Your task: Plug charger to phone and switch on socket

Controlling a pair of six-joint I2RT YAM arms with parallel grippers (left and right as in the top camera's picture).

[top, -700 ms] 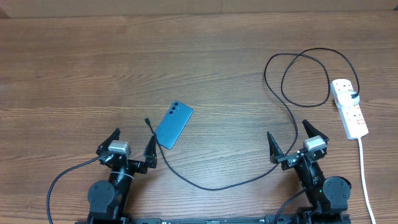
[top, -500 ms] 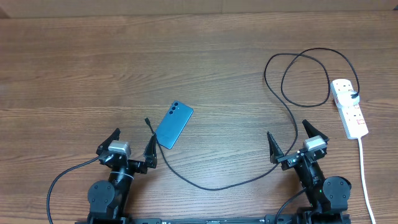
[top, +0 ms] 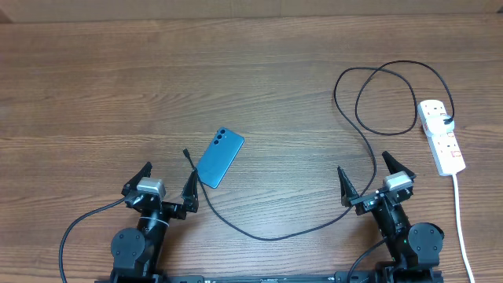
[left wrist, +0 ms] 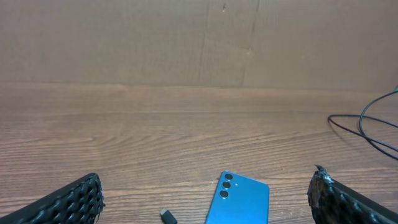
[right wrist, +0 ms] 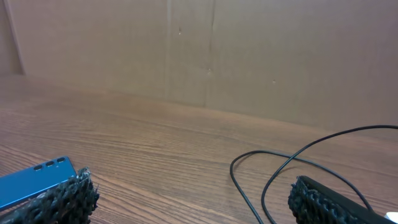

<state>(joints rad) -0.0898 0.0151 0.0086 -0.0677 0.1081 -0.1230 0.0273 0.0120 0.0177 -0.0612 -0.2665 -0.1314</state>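
The phone [top: 219, 158] lies face down, blue back up, left of centre; its three lenses show in the left wrist view [left wrist: 239, 198]. The charger [top: 369, 149], a thin black cable, loops from its plug in the socket [top: 440, 135] at the right edge down to a small connector tip [top: 187, 153] just left of the phone, seen too in the left wrist view [left wrist: 167, 216]. My left gripper [top: 167, 181] stands open just below the phone, nothing between its fingers. My right gripper [top: 366, 174] is open too, below the cable loop and left of the socket.
The socket's white cord [top: 460, 220] runs down the right edge toward the table front. A brown cardboard wall [left wrist: 199, 43] closes the far side of the wooden table [top: 118, 86]. The cable's slack [top: 275, 234] curves between the two arms.
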